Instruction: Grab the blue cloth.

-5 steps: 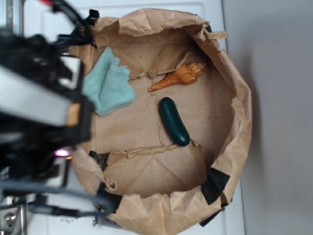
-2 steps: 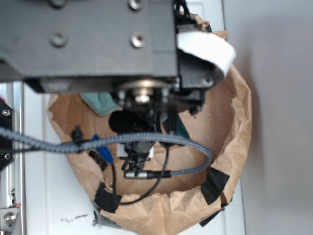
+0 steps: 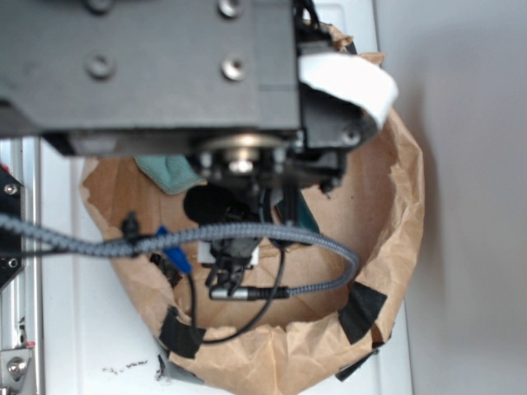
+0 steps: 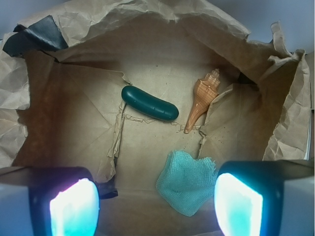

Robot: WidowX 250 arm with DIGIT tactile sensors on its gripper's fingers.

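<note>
I'm working over a white desk (image 3: 58, 329) with a plain grey wall at the right of the exterior frame; on the desk sits a crumpled brown paper bag (image 4: 147, 29), cut down into a shallow basin and patched with black tape (image 3: 361, 311).

From the wrist view, left to right on the bag's floor: a dark green pickle (image 4: 149, 103) at centre left, the blue cloth (image 4: 187, 181) low and right of centre, and a tan seashell (image 4: 203, 98) at upper right. All three lie apart from one another.

The gripper (image 4: 157, 206) hangs above the bag with its fingers (image 4: 74, 206) spread wide, glowing at the lower corners of the frame, holding nothing. The cloth sits just inside the right-hand finger rather than midway between the two.

In the exterior view the arm hides most of the bag; only a corner of cloth shows at centre left.

By my reckoning the approach is made but nothing is grabbed: I need to centre over the cloth, descend, and close.
</note>
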